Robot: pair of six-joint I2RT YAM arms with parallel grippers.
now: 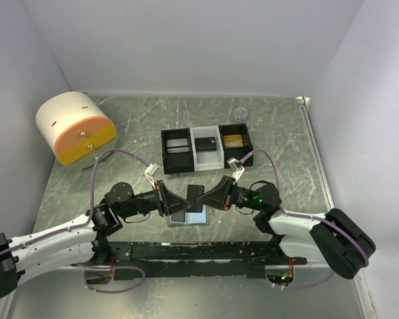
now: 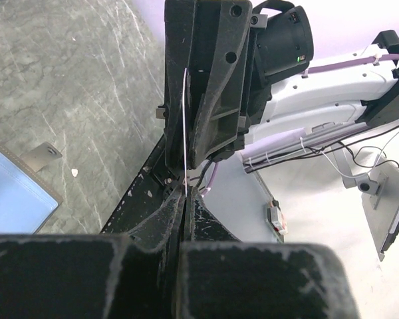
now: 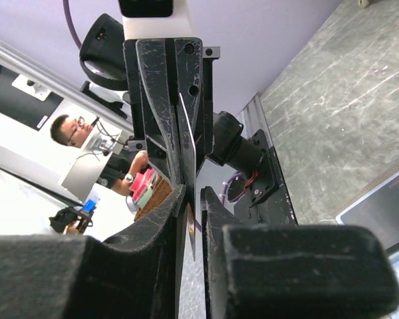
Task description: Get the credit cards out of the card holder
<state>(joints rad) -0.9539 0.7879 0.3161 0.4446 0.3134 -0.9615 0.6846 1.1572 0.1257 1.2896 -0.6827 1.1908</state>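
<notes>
The grey card holder [image 1: 189,218] lies open on the table with its pale blue lining [image 2: 13,199] up; a corner of it also shows in the right wrist view [image 3: 379,203]. Just above it a dark credit card [image 1: 195,195] is held flat between both arms. My left gripper [image 1: 175,201] is shut on the card's left end, which shows as a thin pale line [image 2: 185,119] beyond my fingertips [image 2: 185,199]. My right gripper [image 1: 209,197] straddles the other end [image 3: 188,126]. There the card rests against one finger, with a narrow gap to the other, so my right gripper [image 3: 198,199] is open.
A black-and-white three-compartment tray [image 1: 165,151] stands behind the grippers, with a card in each compartment, one of them gold [image 1: 233,140]. A white and orange drawer box [image 1: 76,127] sits at the back left. A small clear cap [image 1: 240,113] lies by the back wall.
</notes>
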